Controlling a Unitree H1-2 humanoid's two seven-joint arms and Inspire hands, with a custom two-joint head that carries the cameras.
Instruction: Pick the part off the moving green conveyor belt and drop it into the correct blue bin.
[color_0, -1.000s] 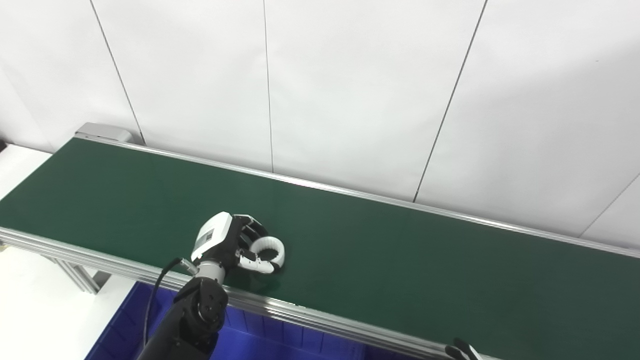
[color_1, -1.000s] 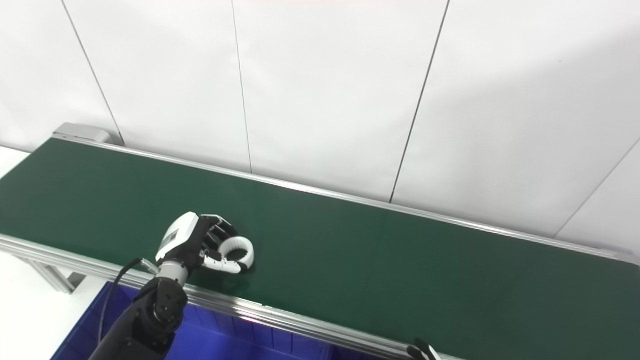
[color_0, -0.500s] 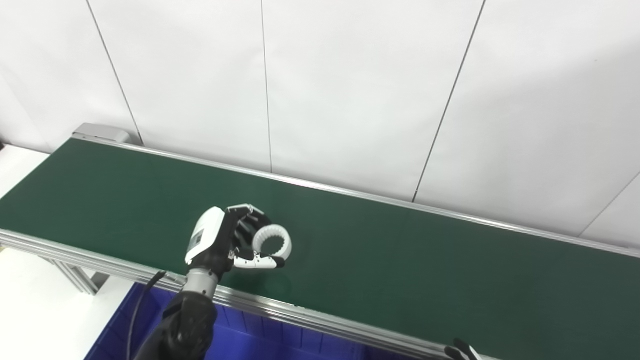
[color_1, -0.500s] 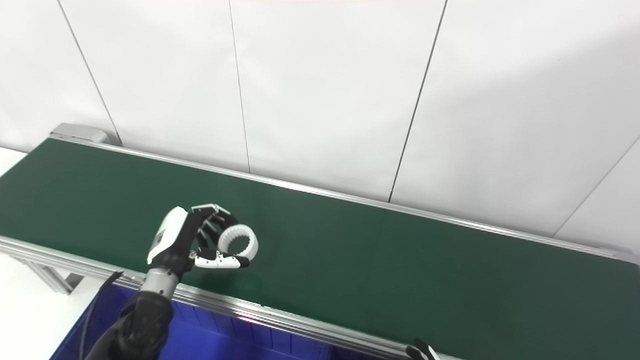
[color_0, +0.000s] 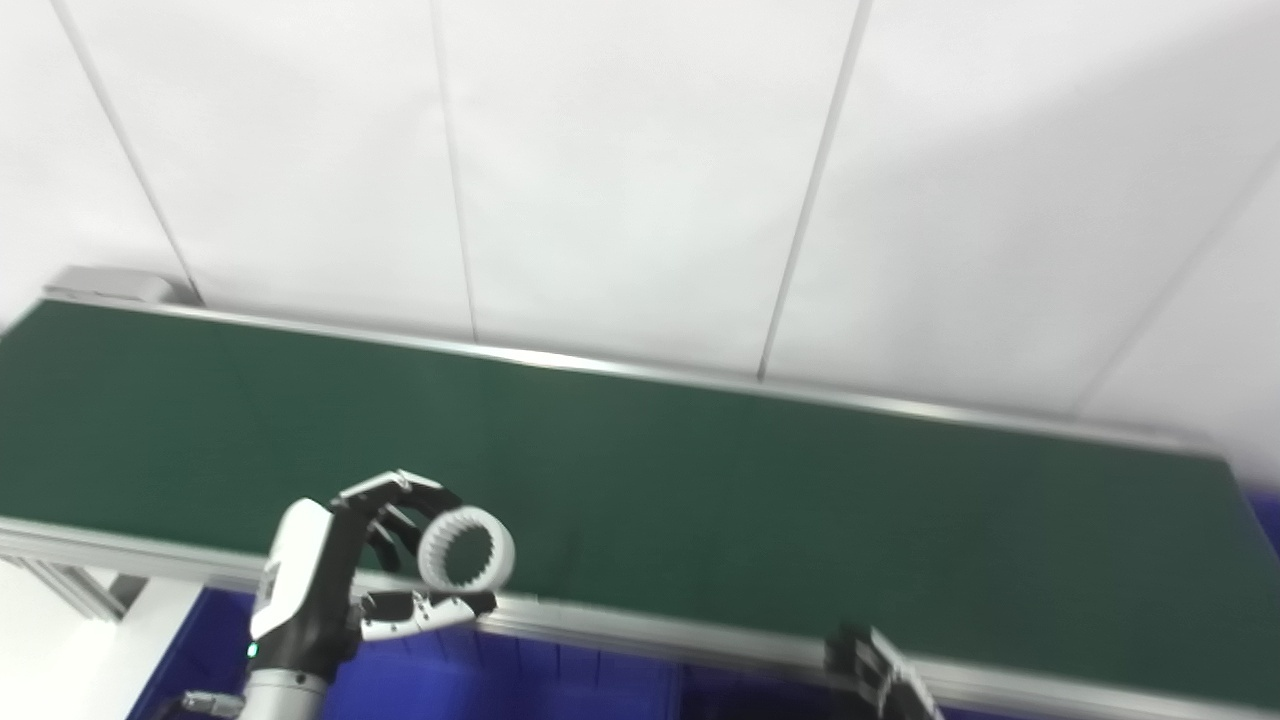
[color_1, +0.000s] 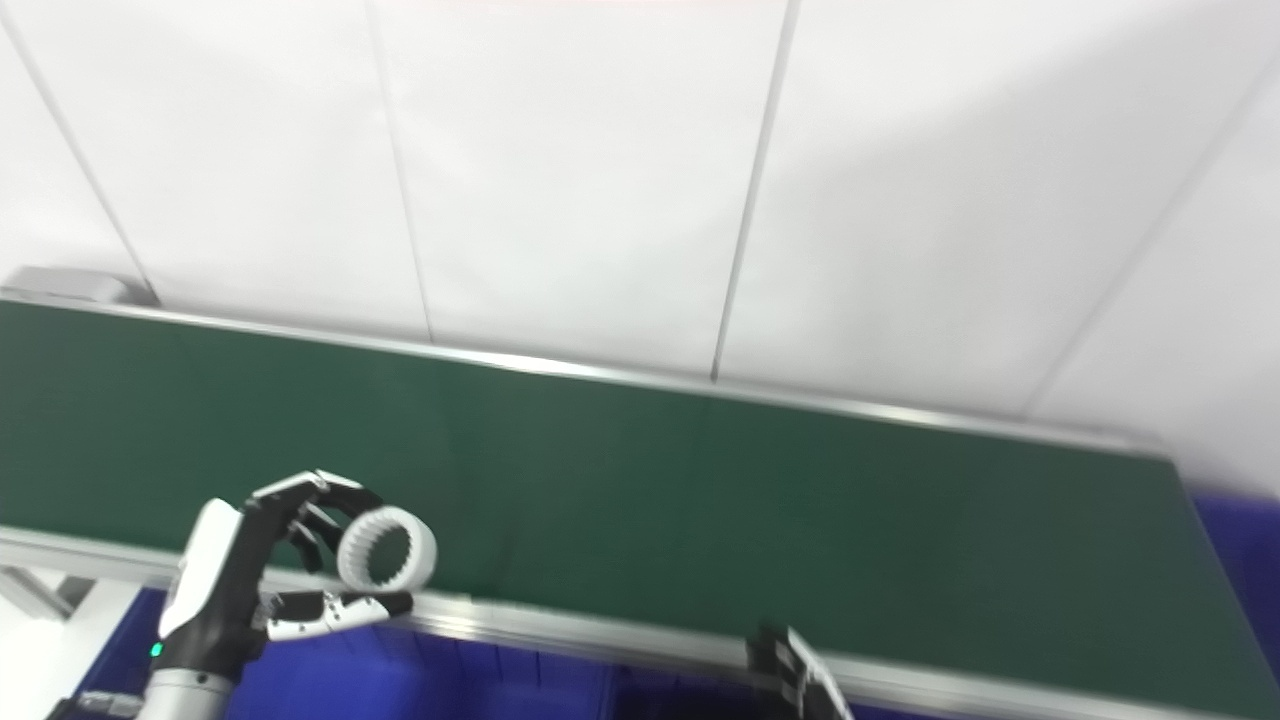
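My left hand (color_0: 335, 585) is shut on a white toothed ring (color_0: 466, 547), held between fingers and thumb, lifted above the near edge of the green conveyor belt (color_0: 700, 480). The same hand (color_1: 240, 585) and ring (color_1: 387, 547) show in the right eye view. A blue bin (color_0: 560, 680) lies below the belt's near rail, under the hand. Only the tips of my right hand (color_0: 880, 675) show at the bottom edge; its state is unclear.
A silver rail (color_0: 650, 635) runs along the belt's near edge. More blue shows past the belt's right end (color_1: 1240, 530). White wall panels (color_0: 640, 170) stand behind the belt.
My left hand has lifted the ring off the belt and drawn it back toward the near rail. The whole picture has shifted, so the camera has turned right.
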